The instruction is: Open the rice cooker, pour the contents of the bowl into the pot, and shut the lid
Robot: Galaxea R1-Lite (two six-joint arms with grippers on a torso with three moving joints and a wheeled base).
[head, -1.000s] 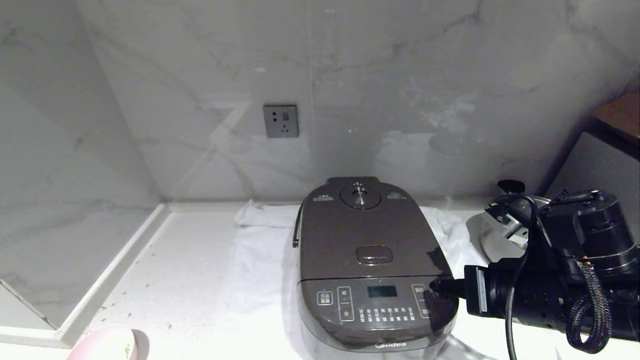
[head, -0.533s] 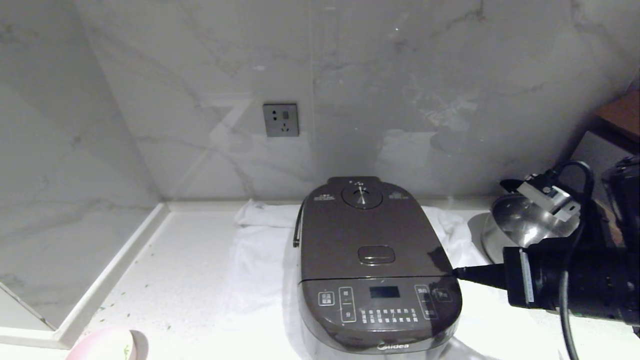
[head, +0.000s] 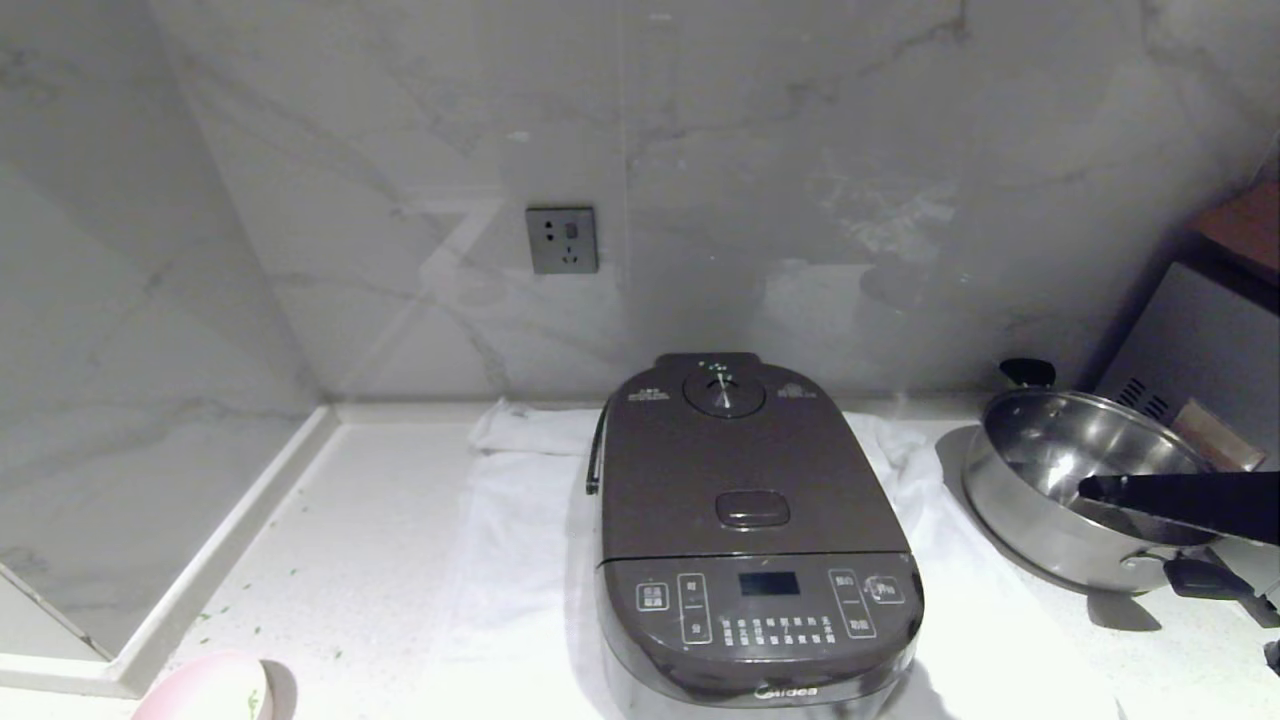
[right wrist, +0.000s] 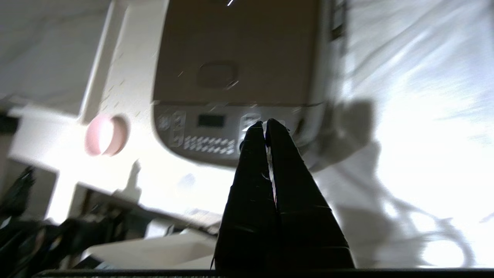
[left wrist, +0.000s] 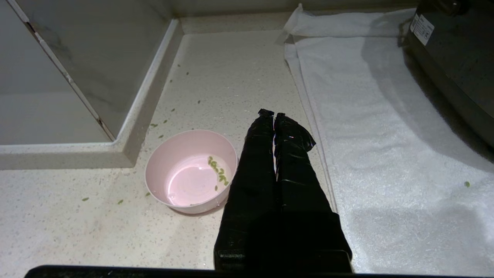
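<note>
The rice cooker (head: 750, 530) stands on a white towel with its lid (head: 740, 470) down, so the pot is hidden. The pink bowl (head: 205, 690) sits at the counter's near left corner. In the left wrist view the bowl (left wrist: 191, 172) holds a few green bits, the contents (left wrist: 218, 173), and my left gripper (left wrist: 273, 114) hangs shut just beside it, holding nothing. My right gripper (head: 1088, 488) is shut and empty, off to the cooker's right over a steel pan. From the right wrist, the gripper (right wrist: 265, 124) points toward the cooker (right wrist: 239, 58), with the bowl (right wrist: 104, 135) beyond.
A steel pan (head: 1020, 530) with black handles sits right of the cooker. The white towel (head: 520, 520) spreads under and around the cooker. A raised ledge (head: 230, 540) bounds the counter at left, marble wall with a socket (head: 562, 241) behind. Green bits lie scattered near the bowl.
My right arm has drawn back to the right, away from the cooker's front panel; only its shut fingers remain in the head view, over the steel pan. Cooker and bowl stay put.
</note>
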